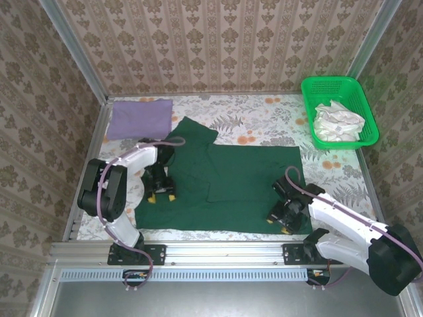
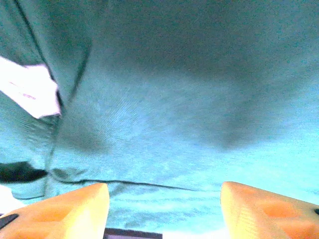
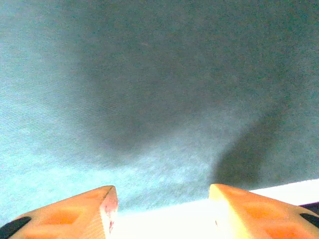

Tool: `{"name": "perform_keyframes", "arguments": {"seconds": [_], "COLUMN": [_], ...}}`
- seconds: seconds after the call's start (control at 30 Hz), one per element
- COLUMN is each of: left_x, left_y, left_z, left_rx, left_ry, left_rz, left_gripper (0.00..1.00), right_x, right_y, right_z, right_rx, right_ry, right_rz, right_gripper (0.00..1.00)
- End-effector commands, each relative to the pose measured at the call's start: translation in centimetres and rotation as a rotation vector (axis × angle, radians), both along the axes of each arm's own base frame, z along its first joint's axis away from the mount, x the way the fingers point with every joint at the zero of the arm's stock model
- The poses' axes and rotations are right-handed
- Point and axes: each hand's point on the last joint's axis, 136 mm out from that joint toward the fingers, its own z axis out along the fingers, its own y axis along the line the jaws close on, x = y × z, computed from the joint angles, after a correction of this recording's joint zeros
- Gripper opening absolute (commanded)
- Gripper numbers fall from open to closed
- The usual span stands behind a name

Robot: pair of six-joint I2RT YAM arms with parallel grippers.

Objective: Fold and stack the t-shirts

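Hovering low over the dark green t-shirt [image 1: 238, 178], the left gripper [image 1: 161, 193] sits at the shirt's left edge, its yellow fingers spread and nothing caught between them. From its wrist, the two orange fingertips [image 2: 75, 209] stand well apart, green cloth lies just ahead of them, and a small white label [image 2: 30, 92] shows ahead and to the left. The right gripper [image 1: 283, 221] is down at the shirt's near right corner, likewise released: its fingertips [image 3: 75, 214] are parted, with flat green fabric ahead and a pale strip at the hem between them. Whether either gripper touches the cloth I cannot tell. The shirt lies spread flat between the two grippers, one sleeve reaching away beyond the left one. Farther out past that gripper, a lilac t-shirt [image 1: 137, 117] lies folded in the far corner of the table [image 1: 264, 112]. Well beyond the right gripper stands a bright green basket [image 1: 330, 80] with crumpled white cloth [image 1: 338, 122] inside
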Motion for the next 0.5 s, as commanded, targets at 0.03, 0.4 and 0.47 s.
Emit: {"name": "perform_keyframes", "arguments": {"seconds": [0.03, 0.4, 0.47], "left_x": [6.9, 31.3, 34.5], "left_y": [-2.3, -8.6, -8.4], "left_z": [5.7, 9.7, 8.7], "left_rx": [-0.068, -0.188, -0.214], "left_ry": [-0.197, -0.616, -0.683], "left_rz": [-0.032, -0.019, 0.013], "left_gripper": [0.64, 0.62, 0.6], "right_x": [4.3, 17.0, 17.9], "right_y": [0.9, 1.9, 1.2], "right_z": [4.8, 12.4, 13.0], "right_rx": [-0.031, -0.178, -0.196], "right_ry": [-0.167, -0.504, -0.538], "right_rz": [0.126, 0.477, 0.473], "right_gripper": [0.62, 0.71, 0.73]}}
